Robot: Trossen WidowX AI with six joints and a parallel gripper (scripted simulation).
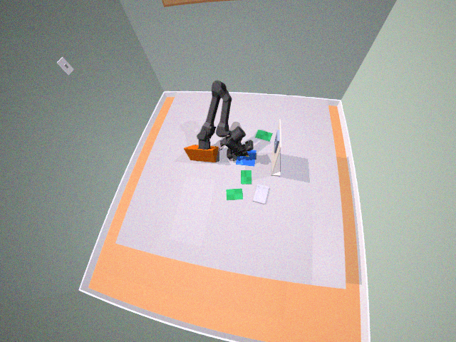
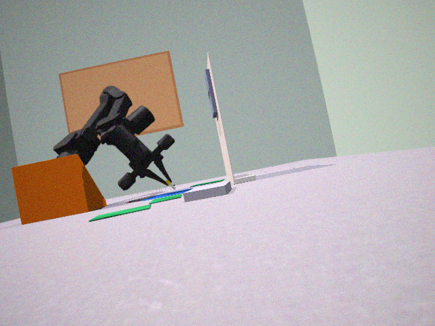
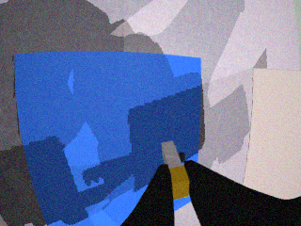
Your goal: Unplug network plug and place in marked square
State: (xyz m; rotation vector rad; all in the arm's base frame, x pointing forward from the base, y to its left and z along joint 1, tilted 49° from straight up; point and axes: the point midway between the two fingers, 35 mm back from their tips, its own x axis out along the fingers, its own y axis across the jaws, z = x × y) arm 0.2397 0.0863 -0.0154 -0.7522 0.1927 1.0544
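The plug (image 2: 168,183) (image 3: 180,183), with a yellow body and a pale grey front end, is between the fingertips of my gripper (image 2: 169,182) (image 3: 176,169), which is shut on it. The plug points obliquely down, its front end low over the marked blue square (image 1: 246,162) (image 3: 108,80); a small gap seems to show below it in the exterior view. The arm's shadow covers much of the square. The upright panel (image 2: 223,149) (image 3: 275,127) stands apart from the plug, with its blue-grey socket block (image 1: 276,141) (image 2: 211,94) high on the near face. The tab is not clear.
Green patches lie behind the square (image 1: 263,135) and in front of it (image 1: 246,177) (image 1: 234,194). A pale flat box (image 1: 261,194) (image 2: 208,192) lies in front of the panel. An orange block (image 1: 203,153) (image 2: 52,190) is at the arm's base.
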